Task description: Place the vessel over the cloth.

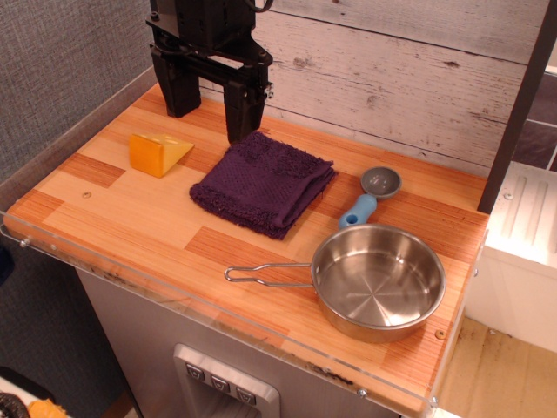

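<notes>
Pan | cheese is seen far left | gripper is held open and empty, just behind the cloth | pan is found well right and nearer, its handle pointed left.

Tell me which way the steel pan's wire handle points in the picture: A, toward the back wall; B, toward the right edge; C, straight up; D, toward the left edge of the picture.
D: the pan sits at the front right of the wooden table, and its thin wire-loop handle runs out level from the rim toward the left edge of the picture.
</notes>
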Tool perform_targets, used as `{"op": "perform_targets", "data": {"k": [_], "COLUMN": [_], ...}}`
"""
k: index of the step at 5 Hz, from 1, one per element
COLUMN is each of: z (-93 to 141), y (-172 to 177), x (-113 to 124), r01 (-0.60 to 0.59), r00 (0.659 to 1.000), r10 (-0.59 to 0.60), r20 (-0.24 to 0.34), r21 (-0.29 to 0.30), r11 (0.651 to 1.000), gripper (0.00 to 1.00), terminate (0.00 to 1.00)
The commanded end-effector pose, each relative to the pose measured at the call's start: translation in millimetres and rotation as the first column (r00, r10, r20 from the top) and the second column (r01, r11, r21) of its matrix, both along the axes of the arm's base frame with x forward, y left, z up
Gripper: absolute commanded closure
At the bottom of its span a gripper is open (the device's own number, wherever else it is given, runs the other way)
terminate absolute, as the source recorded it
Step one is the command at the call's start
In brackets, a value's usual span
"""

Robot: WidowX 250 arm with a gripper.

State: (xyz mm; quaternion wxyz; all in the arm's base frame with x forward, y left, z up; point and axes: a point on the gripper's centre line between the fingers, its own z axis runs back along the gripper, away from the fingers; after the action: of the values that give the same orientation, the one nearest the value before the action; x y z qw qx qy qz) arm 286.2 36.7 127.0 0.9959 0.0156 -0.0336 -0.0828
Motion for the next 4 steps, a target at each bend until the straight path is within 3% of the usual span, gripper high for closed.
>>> {"op": "perform_targets", "data": {"k": [1,2,4], "z": [0.0,-5.5,-28.0], "y": [0.0,-9.7,-44.9], "x": [0.0,-2.4,-9.7], "r01": [0.000,0.015,0.037], "r00": [1.000,1.000,0.999], "r10": [0.000,-0.015,-0.037], "r20": [0.000,0.006,0.017], "r21": [0.000,-0.019,0.002], "r11": [1.000,1.000,0.999], "gripper": [0.00,0.00,0.00], "terminate": [0.00,0.00,0.00]}}
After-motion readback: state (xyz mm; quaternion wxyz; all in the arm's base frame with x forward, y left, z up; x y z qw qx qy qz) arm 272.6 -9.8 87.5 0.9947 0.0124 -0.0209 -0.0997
